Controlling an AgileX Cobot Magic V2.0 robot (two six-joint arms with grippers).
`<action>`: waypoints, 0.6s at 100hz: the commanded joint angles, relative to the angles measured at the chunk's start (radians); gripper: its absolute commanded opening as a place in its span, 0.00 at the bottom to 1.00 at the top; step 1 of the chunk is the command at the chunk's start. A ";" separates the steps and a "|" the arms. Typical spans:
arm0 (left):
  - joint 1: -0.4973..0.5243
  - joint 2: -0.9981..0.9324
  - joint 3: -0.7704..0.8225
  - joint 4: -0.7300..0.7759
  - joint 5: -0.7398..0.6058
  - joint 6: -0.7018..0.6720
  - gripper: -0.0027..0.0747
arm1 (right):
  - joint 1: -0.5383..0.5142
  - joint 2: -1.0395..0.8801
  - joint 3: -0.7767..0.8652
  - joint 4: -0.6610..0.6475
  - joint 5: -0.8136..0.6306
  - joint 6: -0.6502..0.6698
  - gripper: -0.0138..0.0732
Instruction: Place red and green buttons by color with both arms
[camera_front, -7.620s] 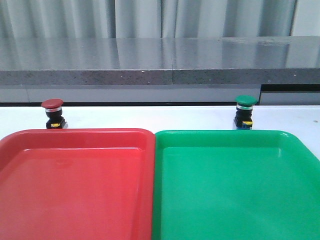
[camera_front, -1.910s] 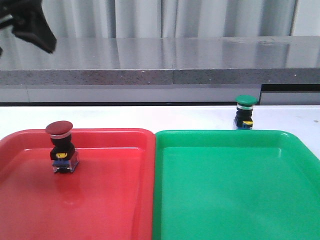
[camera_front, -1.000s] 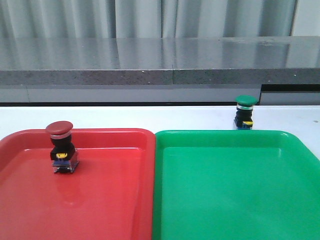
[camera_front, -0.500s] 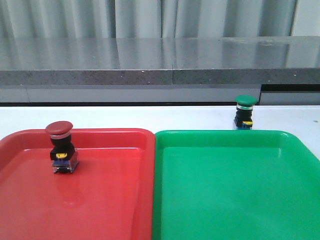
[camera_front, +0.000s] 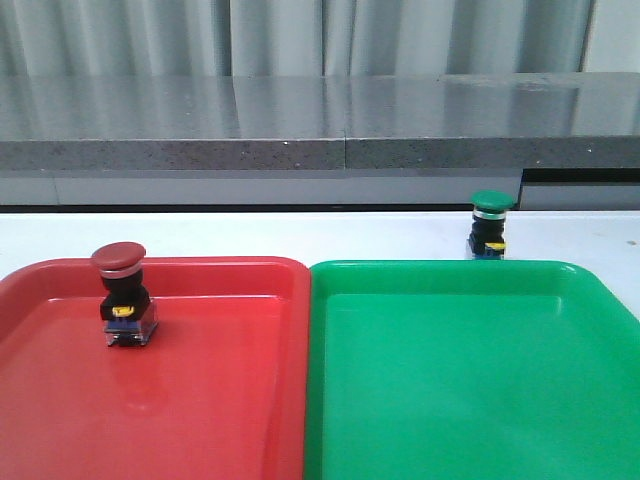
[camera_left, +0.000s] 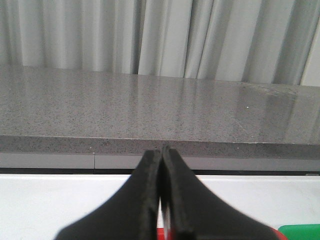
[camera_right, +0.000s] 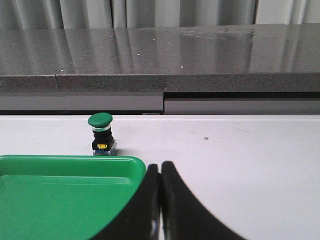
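Nearest the robot, the red tray and green tray lie side by side and touching, and the red button stands upright inside the red tray towards its far left part, so that half looks done. Beyond the green tray's far rim, on the white surface, the green button stands upright just outside the tray, with the grey ledge behind it. The left tool and right tool both have their fingers pressed together and hold nothing; the button looks small, light and rigid, its smooth domed cap likely slippery, so I would grip the squarer black body below the collar.
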 joint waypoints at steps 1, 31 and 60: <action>0.001 0.006 -0.023 0.007 -0.075 -0.004 0.01 | 0.002 0.009 -0.014 -0.011 -0.088 -0.002 0.09; 0.055 -0.033 0.056 0.090 -0.078 -0.004 0.01 | 0.002 0.009 -0.014 -0.011 -0.088 -0.002 0.09; 0.122 -0.209 0.250 0.112 -0.093 -0.004 0.01 | 0.002 0.009 -0.014 -0.011 -0.088 -0.002 0.09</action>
